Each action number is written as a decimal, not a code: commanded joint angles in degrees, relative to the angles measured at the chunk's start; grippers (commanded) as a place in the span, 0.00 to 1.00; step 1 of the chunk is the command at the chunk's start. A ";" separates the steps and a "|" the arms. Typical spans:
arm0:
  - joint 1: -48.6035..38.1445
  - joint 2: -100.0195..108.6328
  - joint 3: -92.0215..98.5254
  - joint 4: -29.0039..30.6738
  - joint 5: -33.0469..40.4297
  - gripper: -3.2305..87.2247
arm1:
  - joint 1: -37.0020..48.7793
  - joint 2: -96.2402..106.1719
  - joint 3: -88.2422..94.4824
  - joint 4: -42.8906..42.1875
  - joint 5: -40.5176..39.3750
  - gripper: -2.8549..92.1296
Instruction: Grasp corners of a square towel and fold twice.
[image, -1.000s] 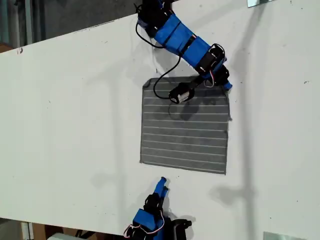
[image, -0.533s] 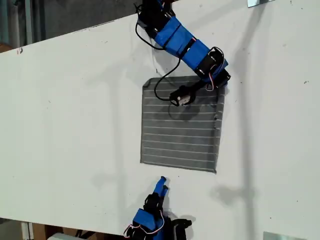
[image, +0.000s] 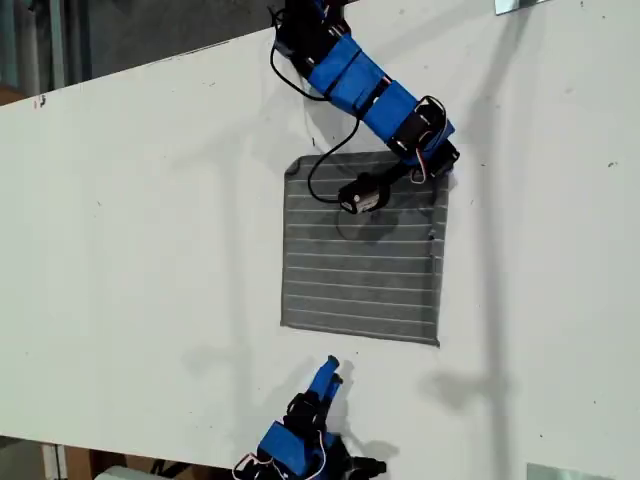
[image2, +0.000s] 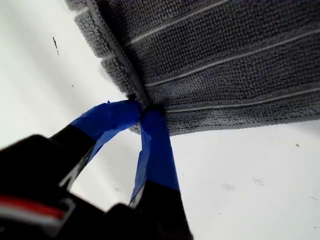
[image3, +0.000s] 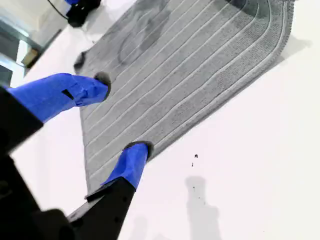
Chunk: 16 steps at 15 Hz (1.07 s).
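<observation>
**Towel flat on table, 1 corner pinched**

The towel (image: 362, 250) lies spread on the white table (image: 150, 220), a little toward the exterior view's right of the middle. Its white stripes run across that view, and its darker hem shows along the edges. The side toward the exterior view's right is slightly uneven near the top, where the cloth is gathered.

My first gripper (image2: 141, 111) is clamped on a corner (image2: 131, 95) of the towel: in the first wrist view the 2 blue-taped tips meet on the hem with cloth between them. In the exterior view this is the arm reaching in from the top, its blue body lying over the towel's upper edge and hiding part of it. A black cable (image: 325, 165) loops from that arm across the cloth's upper part, and a small black and silver part (image: 360, 193) of the arm hangs above the stripes there.

My second gripper (image3: 115, 120) is spread wide, holding nothing. In the second wrist view its tips frame the nearer edge of the towel, and I cannot tell whether either touches the cloth. In the exterior view this arm (image: 300, 430) sits at the bottom, its tip apart from the towel's lower edge.

The bare table carries only a few small dark specks (image3: 195, 156).
</observation>
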 joint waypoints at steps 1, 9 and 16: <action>4.66 -35.77 -23.20 -3.16 -0.09 0.28 | 0.44 1.23 0.00 -0.26 -0.09 0.03; 23.38 -77.08 -59.77 5.19 -15.21 0.29 | -0.09 1.23 2.55 -3.08 0.79 0.03; 21.09 -97.29 -95.01 21.88 -6.59 0.29 | -0.18 0.97 3.87 -4.57 0.79 0.03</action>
